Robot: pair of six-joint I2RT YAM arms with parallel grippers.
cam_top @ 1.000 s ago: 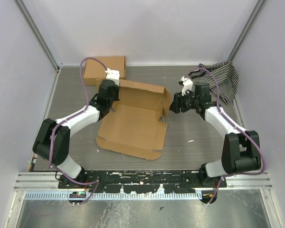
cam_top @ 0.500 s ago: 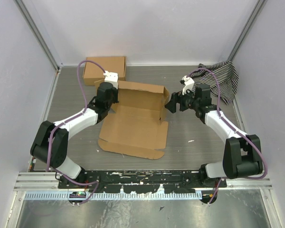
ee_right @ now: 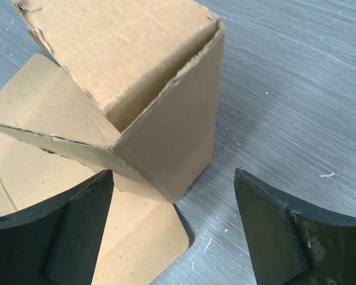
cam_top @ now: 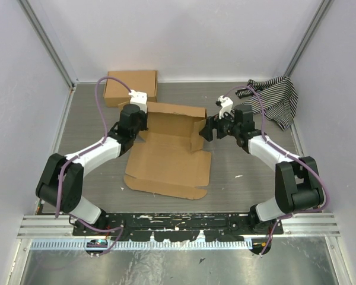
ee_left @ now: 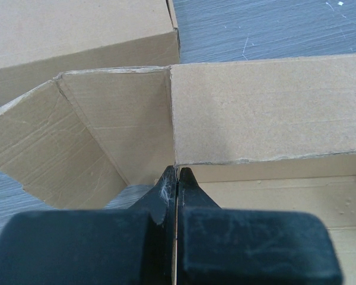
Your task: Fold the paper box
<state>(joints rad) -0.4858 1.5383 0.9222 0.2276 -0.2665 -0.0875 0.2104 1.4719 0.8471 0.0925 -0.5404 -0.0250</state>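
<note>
The paper box point(cam_top: 172, 157) lies open in the middle of the table, its back wall and right side flap raised. My left gripper point(cam_top: 139, 126) is at the back left corner. In the left wrist view the gripper point(ee_left: 177, 172) is shut on the thin edge of the box wall point(ee_left: 255, 113) where it meets the left side flap point(ee_left: 107, 136). My right gripper point(cam_top: 206, 129) is open at the box's right rear corner. In the right wrist view it point(ee_right: 173, 178) straddles the raised corner flap point(ee_right: 166, 136) without touching it.
A smaller closed brown cardboard box point(cam_top: 130, 85) sits at the back left, just behind my left gripper, and it also shows in the left wrist view point(ee_left: 77, 29). A black-and-white striped cloth point(cam_top: 279, 98) lies in the back right corner. Grey walls enclose the table.
My right gripper has moved left to the box's right rear corner. The right side flap now stands more upright. My left gripper has stayed at the back left corner, shifting slightly.
</note>
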